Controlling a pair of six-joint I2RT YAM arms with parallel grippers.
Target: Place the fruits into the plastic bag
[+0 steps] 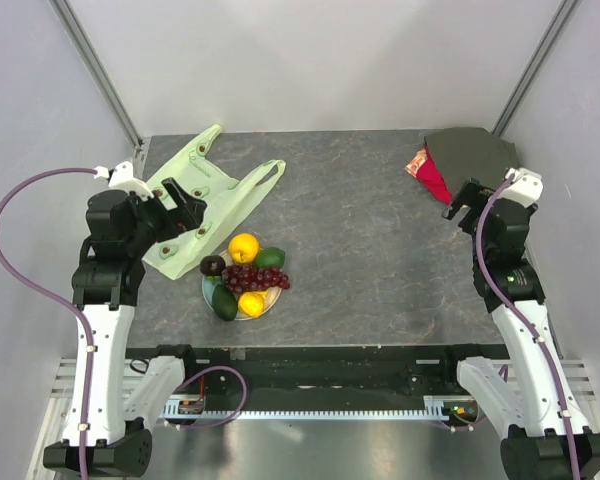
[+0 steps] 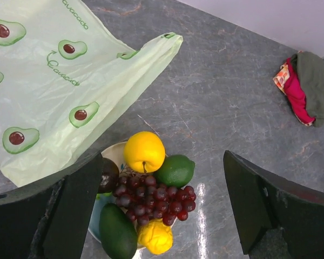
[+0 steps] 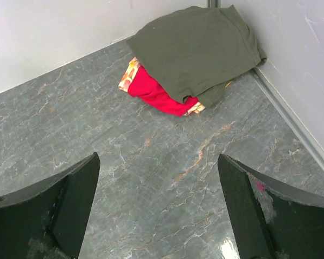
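Plastic bag is lying flat on the table, far left, with its near edge just beside the plate. Left gripper is hovering over the bag's near edge, fingers spread wide and holding nothing. Right gripper is hovering over bare table at the far right, fingers also wide and gripping nothing. Dark green cloth is sitting bunched over red fabric in the far-right corner. All the fruits are sitting on the plate: dark green avocado, grape bunch in the middle, orange, round green fruit, lemon, and a dark round fruit partly hidden behind the left finger.
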